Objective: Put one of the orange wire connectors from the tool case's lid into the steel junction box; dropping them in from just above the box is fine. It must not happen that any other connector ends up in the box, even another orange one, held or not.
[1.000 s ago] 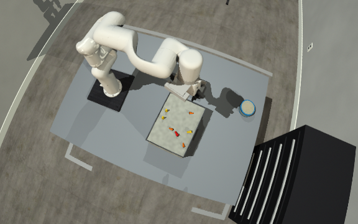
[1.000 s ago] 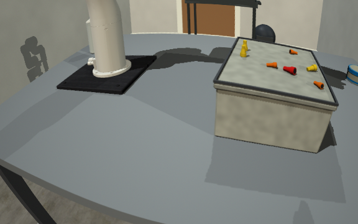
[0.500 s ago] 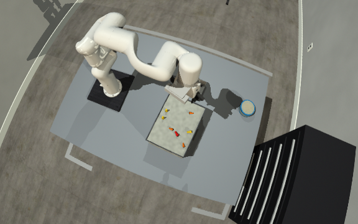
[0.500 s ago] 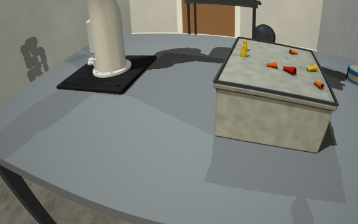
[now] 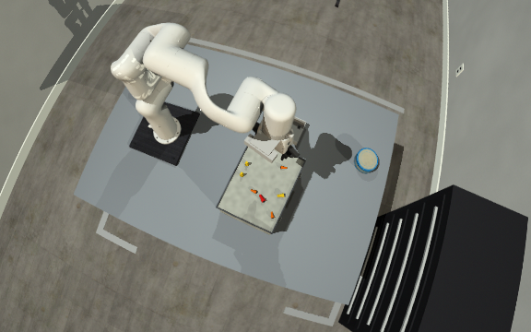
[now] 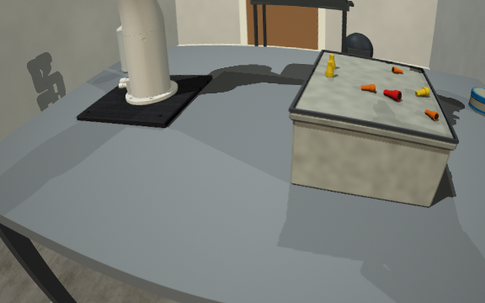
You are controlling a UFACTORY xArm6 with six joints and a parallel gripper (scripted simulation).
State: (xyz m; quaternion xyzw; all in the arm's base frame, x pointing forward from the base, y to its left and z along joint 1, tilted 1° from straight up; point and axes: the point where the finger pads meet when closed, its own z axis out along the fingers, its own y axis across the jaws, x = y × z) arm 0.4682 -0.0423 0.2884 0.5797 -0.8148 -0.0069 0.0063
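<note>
— What are the fingers doing?

— They're spread wide with nothing between them. From the top view the gripper hangs at the far end of the tool case, just over the upper edge of its lid, near the middle of the frame. The wrist covers most of it, so I only catch a dark finger poking out on the right.

— And the orange connectors?

— All on the lid. One orange wire connector lies just below the gripper, close to it but not touching. Another sits mid-lid beside the red connector, and a third is toward the lower edge. The yellow ones are scattered among them.

— Where's the junction box?

— The steel junction box is mostly hidden under the arm's wrist; only its rim shows at the upper right of the wrist. In the side view I can't make it out behind the case.

— Anything else on the table?

— A round blue-rimmed tin to the right, well apart from the case. The arm bends back to its black base plate at the left of the grey table. A black drawer cabinet stands at the lower right.
</note>
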